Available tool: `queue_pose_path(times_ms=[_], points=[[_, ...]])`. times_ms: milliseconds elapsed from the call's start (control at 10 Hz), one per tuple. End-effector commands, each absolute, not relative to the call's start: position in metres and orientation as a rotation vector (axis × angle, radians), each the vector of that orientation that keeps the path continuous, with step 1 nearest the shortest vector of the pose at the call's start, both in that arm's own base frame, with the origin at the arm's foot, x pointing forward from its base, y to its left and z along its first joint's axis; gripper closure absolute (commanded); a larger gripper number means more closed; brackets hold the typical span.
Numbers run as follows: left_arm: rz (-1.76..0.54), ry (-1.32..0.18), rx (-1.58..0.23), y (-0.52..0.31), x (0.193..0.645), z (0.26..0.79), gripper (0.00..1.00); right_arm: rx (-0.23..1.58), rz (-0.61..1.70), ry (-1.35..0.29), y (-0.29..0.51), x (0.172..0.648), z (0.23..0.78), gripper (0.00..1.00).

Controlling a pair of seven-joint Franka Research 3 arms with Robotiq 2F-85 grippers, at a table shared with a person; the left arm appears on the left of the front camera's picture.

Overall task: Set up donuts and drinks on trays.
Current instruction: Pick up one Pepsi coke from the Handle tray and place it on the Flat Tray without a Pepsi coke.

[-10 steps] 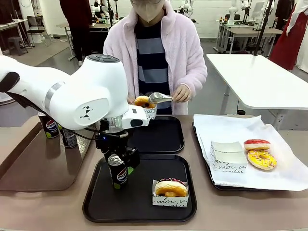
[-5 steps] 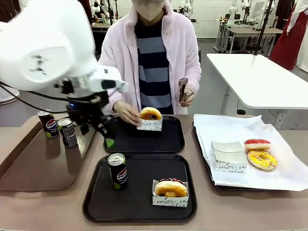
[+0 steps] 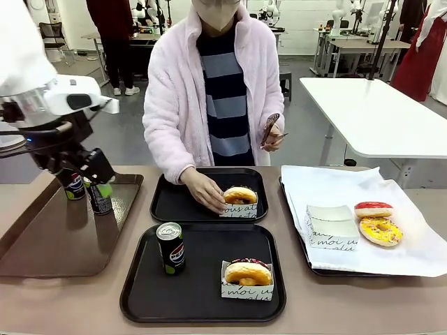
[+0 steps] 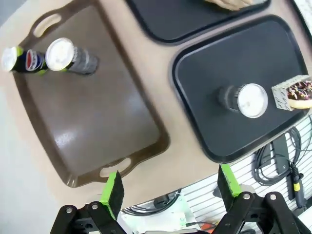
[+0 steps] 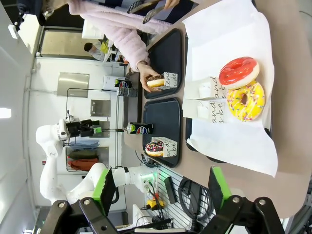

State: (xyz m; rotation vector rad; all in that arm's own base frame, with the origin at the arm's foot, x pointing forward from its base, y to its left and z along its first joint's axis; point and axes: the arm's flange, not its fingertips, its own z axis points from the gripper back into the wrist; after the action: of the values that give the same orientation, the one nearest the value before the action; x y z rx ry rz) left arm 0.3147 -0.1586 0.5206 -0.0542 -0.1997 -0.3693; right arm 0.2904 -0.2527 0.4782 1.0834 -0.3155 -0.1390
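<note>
A matte black rectangular plastic tray [image 3: 202, 303] lies nearest, carrying an upright slim black Pepsi can [image 3: 170, 248] at its left and a chocolate-iced ring donut in a white paper sleeve [image 3: 247, 274] at its right. Left of this tray, a glossy brown tray [image 3: 49, 244] holds two more black cans [image 3: 100, 198]. The left gripper [image 3: 87, 188] hangs above them, jaws spread wide, empty. Right of the first tray, a white-paper-lined tray [image 3: 363, 262] bears a red-iced donut [image 3: 372, 209] and a yellow-iced donut [image 3: 380, 230]. Beyond it, a second matte black tray [image 3: 174, 206] holds a sleeved donut [image 3: 239, 199], touched by the person's hand [image 3: 202, 190]. The right gripper [image 5: 161, 187] stands fully apart, gripping nothing.
</note>
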Motion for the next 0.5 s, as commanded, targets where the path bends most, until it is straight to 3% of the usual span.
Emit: queue_pose_path(times_ms=[0, 400], points=[[-0.329, -0.188, -0.049, -0.1374, 0.3233, 0.5206, 0.0, 1.098, -0.136, -0.33, -0.253, 0.291, 0.4774, 0.0], [-0.334, -0.197, -0.058, -0.1428, 0.321, 0.5207, 0.0, 1.098, -0.136, -0.33, -0.253, 0.291, 0.4774, 0.0]])
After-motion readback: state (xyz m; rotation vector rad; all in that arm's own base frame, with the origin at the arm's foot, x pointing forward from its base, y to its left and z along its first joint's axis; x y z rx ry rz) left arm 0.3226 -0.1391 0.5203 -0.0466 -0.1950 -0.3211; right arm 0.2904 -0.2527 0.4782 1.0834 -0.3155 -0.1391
